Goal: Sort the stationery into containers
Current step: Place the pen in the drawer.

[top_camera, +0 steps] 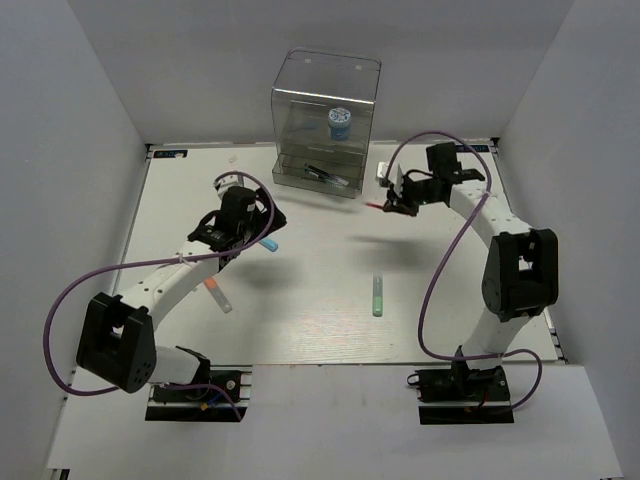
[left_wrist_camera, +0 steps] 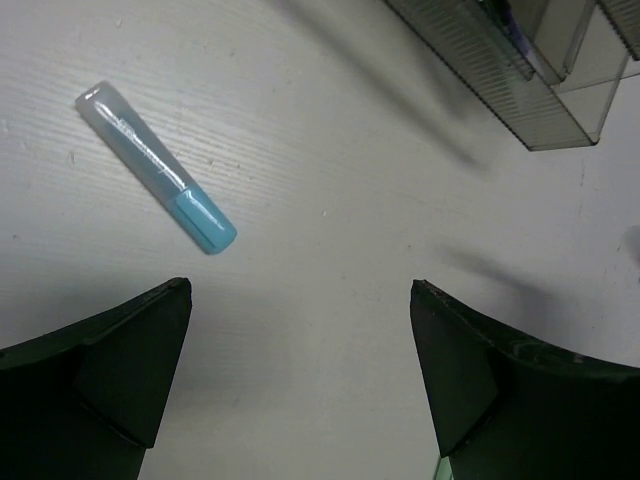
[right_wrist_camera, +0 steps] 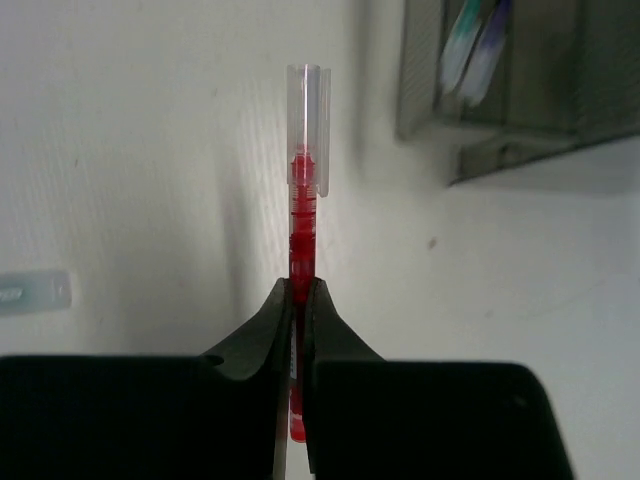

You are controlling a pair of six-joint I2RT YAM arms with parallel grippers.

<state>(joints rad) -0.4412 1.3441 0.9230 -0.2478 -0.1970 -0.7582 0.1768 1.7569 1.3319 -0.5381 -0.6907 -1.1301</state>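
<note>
Red with a clear cap, the pen [right_wrist_camera: 303, 230] is pinched in the right gripper [right_wrist_camera: 299, 300], its cap jutting past the fingertips, near the drawer unit [right_wrist_camera: 520, 120]. The left gripper [left_wrist_camera: 300, 290] gapes wide over the table [left_wrist_camera: 330, 180], with the blue-capped marker [left_wrist_camera: 155, 165] lying ahead of its left finger. The drawer's contents are blurred.

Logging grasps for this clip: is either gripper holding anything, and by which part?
Right gripper pinches the red pen on its barrel, clear-capped end sticking out forward. Left gripper is open, empty.
</note>
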